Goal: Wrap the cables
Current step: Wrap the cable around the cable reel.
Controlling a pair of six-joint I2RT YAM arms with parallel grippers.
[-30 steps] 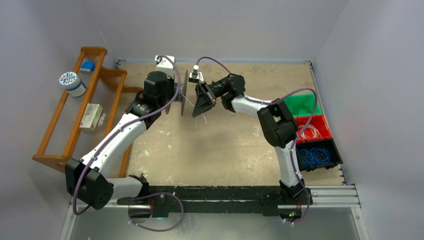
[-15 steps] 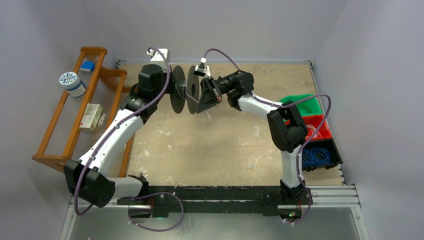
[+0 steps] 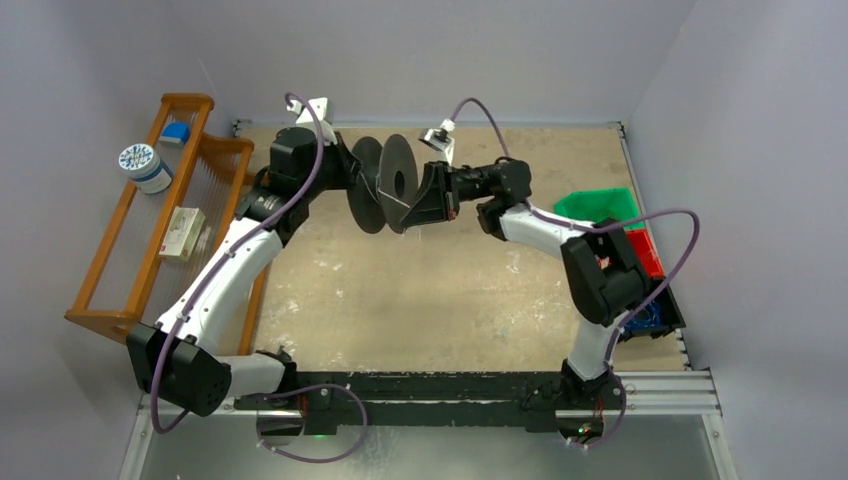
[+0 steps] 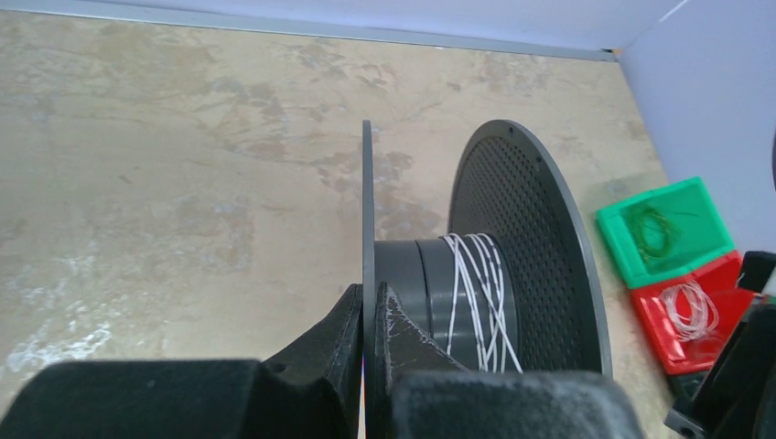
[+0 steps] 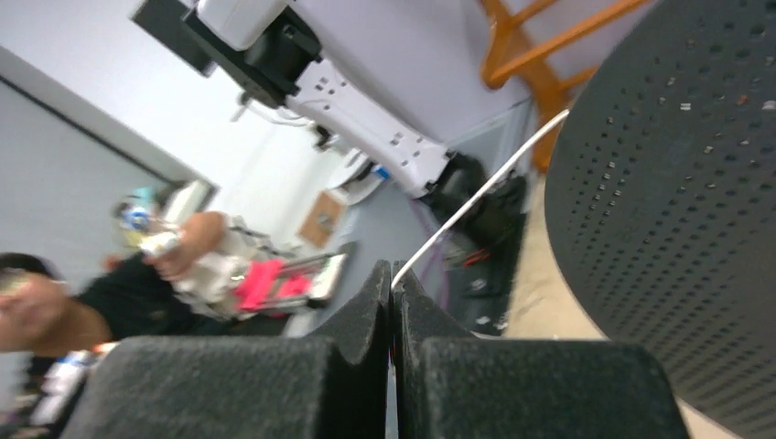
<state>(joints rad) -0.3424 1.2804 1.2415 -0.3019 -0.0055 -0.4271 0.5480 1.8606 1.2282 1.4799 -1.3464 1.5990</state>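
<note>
The left gripper point(image 4: 367, 313) is clamping the spool point(image 4: 523, 240) by its flange; the right gripper point(image 5: 392, 285) is pinching the cable point(image 4: 474, 274). Turns are circling the hub.

The left arm point(image 3: 225, 272) and right arm point(image 3: 535, 228) had white links joined by blocky black joints. A purple hose point(image 3: 693, 232) looped along each, and the black fingers point(image 4: 311, 355) looked matte and grainy, tapering to narrow tips.

spool point(image 3: 390, 165) turned, shifted right, right hand point(image 3: 412, 215) following
</note>
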